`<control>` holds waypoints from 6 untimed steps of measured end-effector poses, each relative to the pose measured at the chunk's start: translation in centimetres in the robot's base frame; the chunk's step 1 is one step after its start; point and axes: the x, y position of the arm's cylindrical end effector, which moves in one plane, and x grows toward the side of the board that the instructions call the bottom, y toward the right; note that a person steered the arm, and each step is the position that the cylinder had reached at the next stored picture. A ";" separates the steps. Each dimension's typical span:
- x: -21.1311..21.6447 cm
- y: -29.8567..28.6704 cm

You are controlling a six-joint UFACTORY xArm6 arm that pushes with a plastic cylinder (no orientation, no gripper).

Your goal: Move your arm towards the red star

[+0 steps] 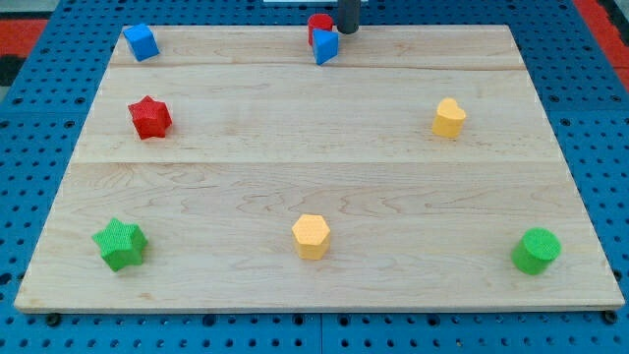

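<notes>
The red star [149, 117] lies on the wooden board [324, 157] at the view's left, in the upper half. My tip [348, 30] is at the view's top, right of centre, just to the right of a red cylinder [317, 25] and a blue block [325, 46]. The tip is far to the right of the red star and a little above it in the view. Only the rod's lower end shows.
A blue cube [142, 42] is at the top left. A yellow block [449, 118] is at the right. A green star [120, 244], a yellow hexagon [311, 236] and a green cylinder [537, 251] line the bottom. A blue pegboard surrounds the board.
</notes>
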 end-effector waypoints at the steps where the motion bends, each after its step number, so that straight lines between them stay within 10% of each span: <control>1: 0.2 -0.2; 3: 11.0 5.9; 6: 13.9 -22.5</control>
